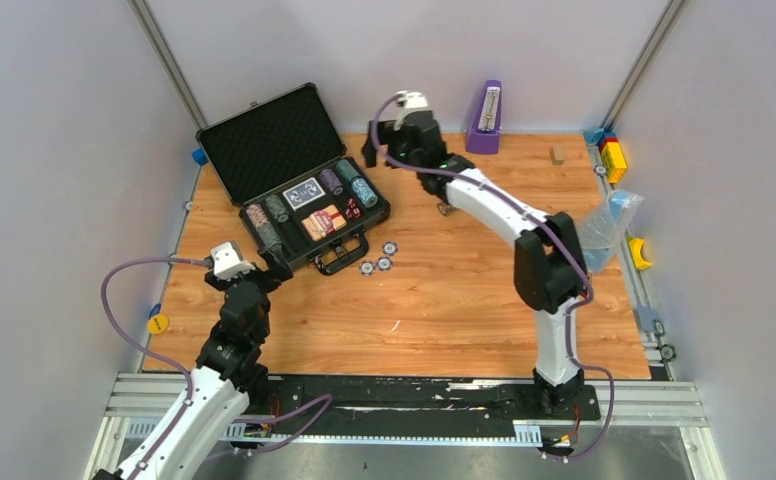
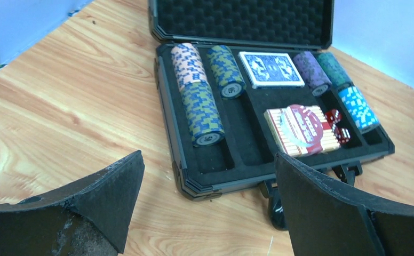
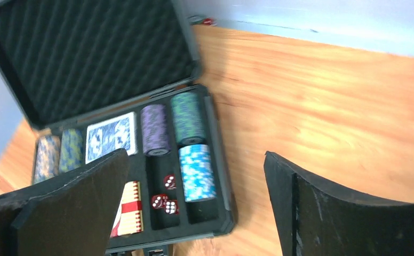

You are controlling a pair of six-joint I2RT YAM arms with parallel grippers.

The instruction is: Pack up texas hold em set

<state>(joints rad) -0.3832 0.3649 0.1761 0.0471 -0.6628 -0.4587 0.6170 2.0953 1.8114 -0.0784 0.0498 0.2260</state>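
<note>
On the wood-grain table [image 1: 444, 300], the egg-crate-foam briefcase [image 2: 242, 18] holds striped cylindrical chip rolls [image 2: 200, 109], card decks [image 2: 271, 69], red dice [image 2: 333, 116]. Left gripper [image 1: 267, 263], right gripper [image 3: 194, 202]: released, empty.

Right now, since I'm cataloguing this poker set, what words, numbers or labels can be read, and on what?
Nothing reads clearly.
Front chip roll, end face: a mark, too blurred to read.
Round red button on the striped deck: pale marks, unreadable.
Red dice: white pips only, too small to count.
Blue-backed deck: pattern, no words.
</note>
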